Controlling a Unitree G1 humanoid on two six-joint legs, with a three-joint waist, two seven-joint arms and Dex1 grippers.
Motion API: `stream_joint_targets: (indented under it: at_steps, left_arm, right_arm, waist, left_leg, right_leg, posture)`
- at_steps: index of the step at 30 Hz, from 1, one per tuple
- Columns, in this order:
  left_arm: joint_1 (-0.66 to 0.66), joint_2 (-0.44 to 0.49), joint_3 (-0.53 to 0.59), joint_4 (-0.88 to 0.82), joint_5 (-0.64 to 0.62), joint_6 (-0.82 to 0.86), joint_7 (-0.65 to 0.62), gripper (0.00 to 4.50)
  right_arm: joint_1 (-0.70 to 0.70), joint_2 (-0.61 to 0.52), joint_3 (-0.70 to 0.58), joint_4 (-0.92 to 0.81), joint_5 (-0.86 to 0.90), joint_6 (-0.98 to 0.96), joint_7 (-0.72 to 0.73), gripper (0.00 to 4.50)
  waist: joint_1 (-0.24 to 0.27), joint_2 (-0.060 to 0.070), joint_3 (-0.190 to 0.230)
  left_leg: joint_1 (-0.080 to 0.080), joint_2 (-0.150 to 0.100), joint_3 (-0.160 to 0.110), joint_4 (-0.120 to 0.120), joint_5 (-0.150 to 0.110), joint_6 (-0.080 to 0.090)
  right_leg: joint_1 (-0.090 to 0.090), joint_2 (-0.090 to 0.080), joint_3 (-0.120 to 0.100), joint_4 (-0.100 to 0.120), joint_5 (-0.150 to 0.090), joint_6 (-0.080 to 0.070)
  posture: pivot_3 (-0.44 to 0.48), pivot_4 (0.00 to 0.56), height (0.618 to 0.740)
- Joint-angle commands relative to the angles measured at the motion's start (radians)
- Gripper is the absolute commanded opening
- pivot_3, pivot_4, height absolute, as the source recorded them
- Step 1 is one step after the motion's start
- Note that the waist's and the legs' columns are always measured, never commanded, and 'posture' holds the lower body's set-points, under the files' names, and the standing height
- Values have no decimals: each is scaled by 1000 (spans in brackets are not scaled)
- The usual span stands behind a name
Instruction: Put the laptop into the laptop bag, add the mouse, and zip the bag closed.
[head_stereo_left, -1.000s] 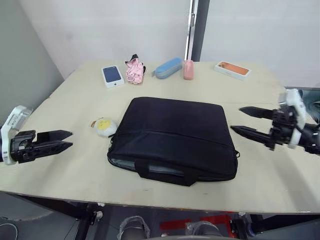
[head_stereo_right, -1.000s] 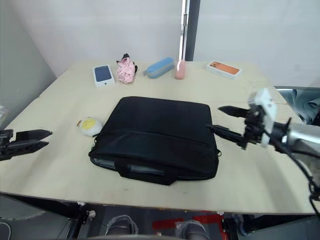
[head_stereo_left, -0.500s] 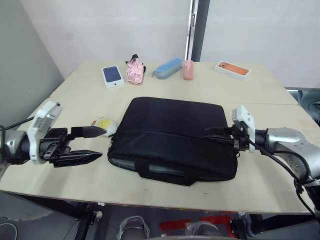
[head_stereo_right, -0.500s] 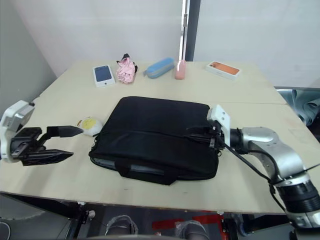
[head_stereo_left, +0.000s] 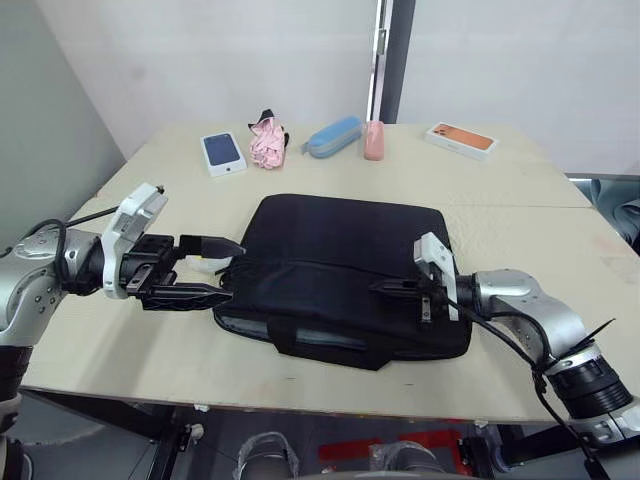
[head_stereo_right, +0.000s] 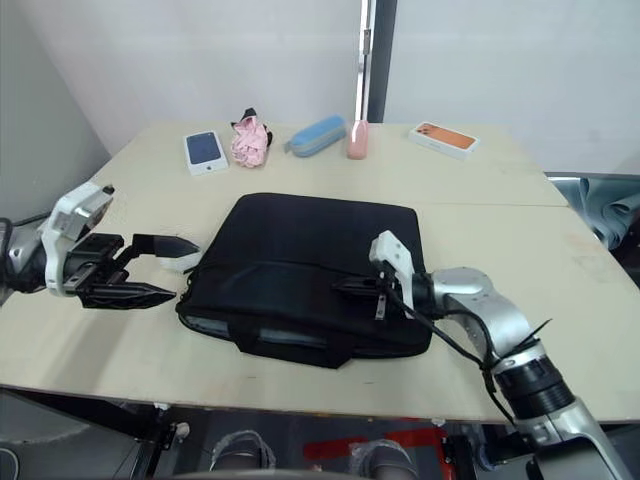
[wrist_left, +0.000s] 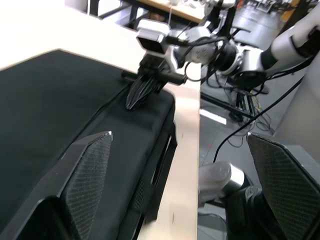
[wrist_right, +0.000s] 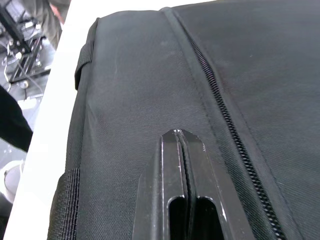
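The laptop bag (head_stereo_left: 345, 275), flat black fabric with a strap handle toward the desk's (head_stereo_left: 520, 190) near edge, lies mid-desk. A silvery edge shows in its front opening. The right gripper (wrist_right: 180, 142), 2 fingers pressed together, rests on its top beside the zip (wrist_right: 220, 115). The left gripper (head_stereo_left: 215, 268) is spread wide at the bag's left end.

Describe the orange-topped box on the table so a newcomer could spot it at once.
Start at the big black laptop bag in the middle of the table, then look to the far edge, where small things stand in a row. The orange-topped box is the flat white one at the row's right end, apart from the pink case and the blue pouch; nothing else there is orange.
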Motion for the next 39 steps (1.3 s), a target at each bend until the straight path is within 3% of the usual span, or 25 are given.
stream_joint_targets:
  at_steps: [1,10,16,21,24,27,33,39]
  left_arm:
    - [-38,12,-6,21,24,-24,-22,4500]
    - [-44,20,-19,84,85,-41,-26,4500]
    - [-80,12,-30,192,152,-70,5,4500]
    - [-181,-40,-80,485,336,-190,150,4500]
    - [-324,-109,-91,717,428,-201,328,4500]
    - [-424,-160,-105,895,495,-228,416,4500]
    - [-533,-235,-165,1139,625,-327,466,4500]
    - [-574,-272,-205,1264,710,-359,445,4500]
  right_arm:
    - [-7,-6,86,95,-107,1,-6,38]
    - [-4,-38,154,249,-172,30,35,38]
    - [-26,-50,195,308,-228,10,59,38]
    - [-58,-43,196,320,-232,-1,84,38]
    - [-57,-43,191,308,-235,2,87,38]
    - [-47,-45,192,293,-238,4,83,38]
    - [-33,-46,186,264,-237,15,69,38]
    - [-15,-48,171,228,-230,30,49,38]
  waist:
    - [-1,-1,-1]
    - [-5,-5,-19]
    - [6,-8,-31]
    - [7,-9,-34]
    - [10,-10,-34]
    - [7,-15,-37]
    - [3,-18,-39]
    - [3,-18,-39]
  left_leg:
    - [0,0,0,0,0,0]
    - [5,0,-1,3,-5,-8]
    - [21,-1,0,0,-6,-9]
    - [32,-1,1,-1,-6,-10]
    - [33,-1,0,-2,-6,-10]
    - [33,-1,0,-2,-6,-10]
    - [32,-1,1,-10,-7,-10]
    - [32,-1,1,-15,-7,-11]
  right_leg:
    - [0,0,0,0,0,0]
    - [6,0,0,3,0,-1]
    - [20,-1,1,0,0,0]
    - [28,-1,2,0,0,0]
    - [31,-1,2,-2,0,1]
    - [31,-1,1,-3,0,0]
    - [32,-1,1,-13,0,0]
    - [32,0,0,-17,0,0]
  posture:
    - [0,150,740]
    - [0,150,740]
    - [0,150,740]
    - [0,150,740]
    - [0,150,740]
    - [0,150,740]
    - [0,150,740]
    - [0,150,740]
